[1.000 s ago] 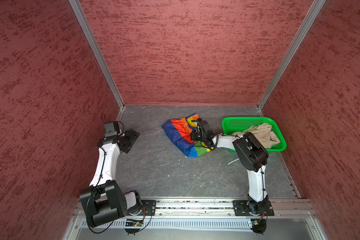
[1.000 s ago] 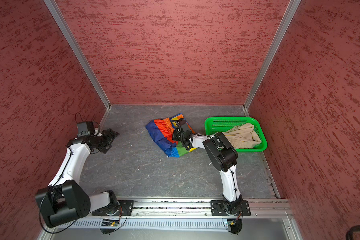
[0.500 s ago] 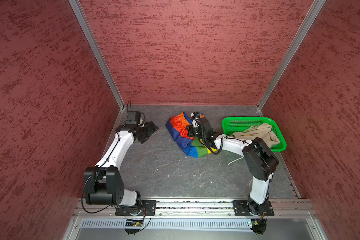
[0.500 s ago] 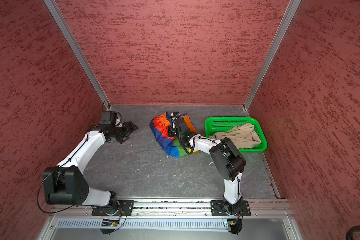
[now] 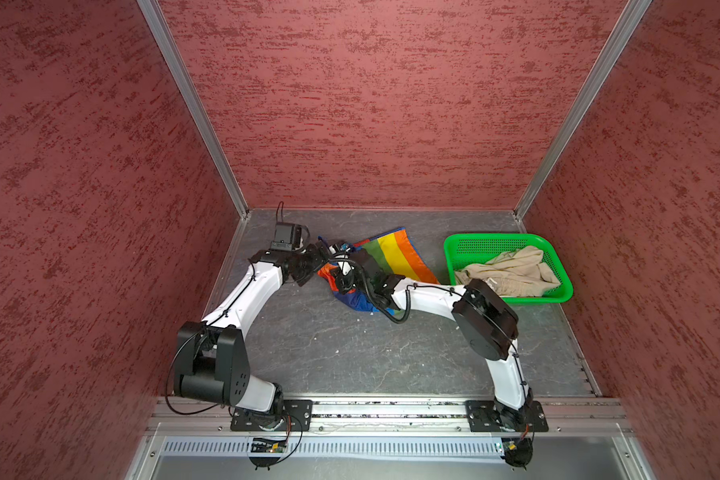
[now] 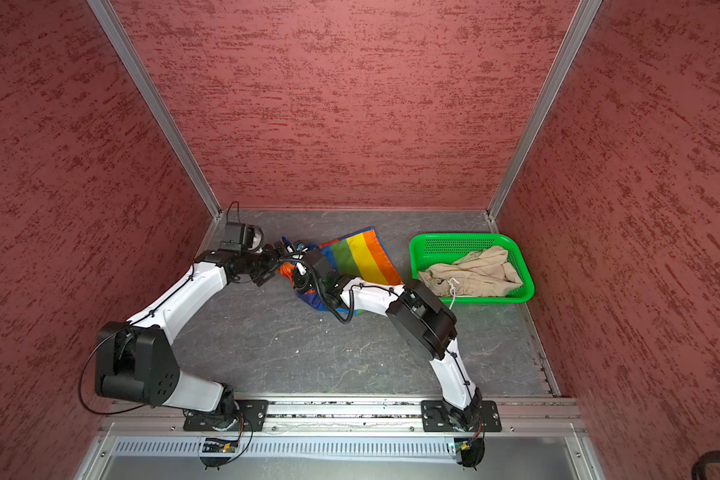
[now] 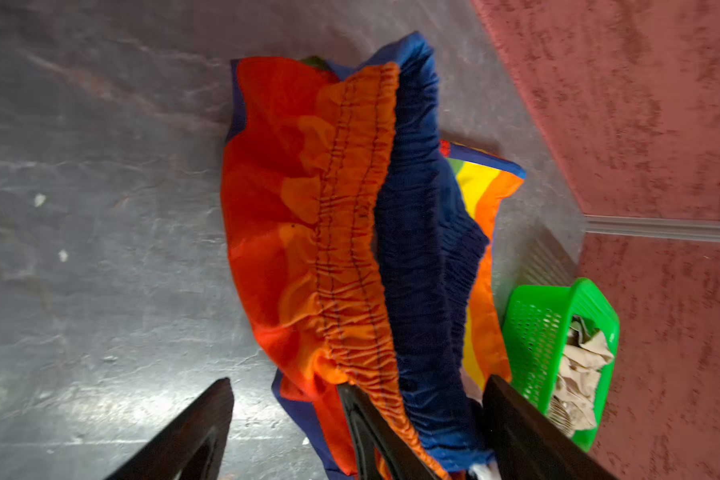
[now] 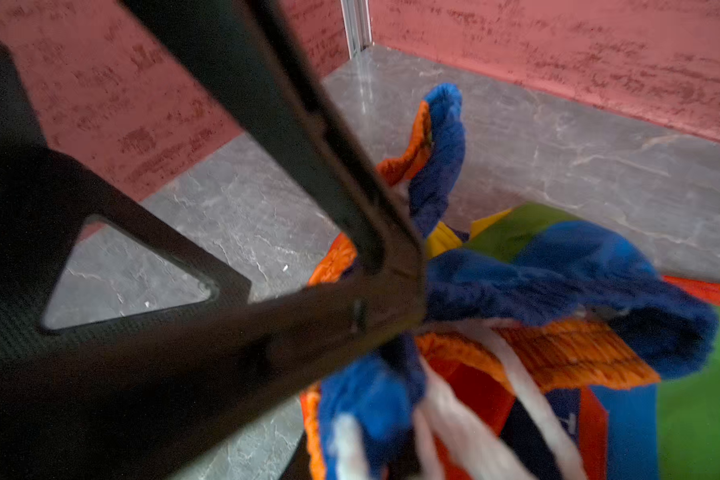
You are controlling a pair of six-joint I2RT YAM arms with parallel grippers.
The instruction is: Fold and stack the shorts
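As L tool [image 7: 358, 379] gapes, rainbow shorts [image 7: 308, 208] between

Whole cell being viewed from high above front rail [image 5: 391, 409] in both top views, tilted down toward back wall [image 5: 371, 104]; nearly identical scene being shared. By left wrist camera, rainbow shorts [image 7: 329, 249] being framed closely from above, green basket [image 7: 533, 332] at edge. Same shorts [image 8: 558, 282] being framed even closer, low, blurred, by right wrist camera.

Lit brightly and evenly from above in both top views, with sharp detail and only soft shadows on the grey floor [image 5: 350, 353]. Glares white off that floor in the left wrist view. Blurs the rainbow-striped shorts [image 8: 558, 291] close up in the right wrist view.
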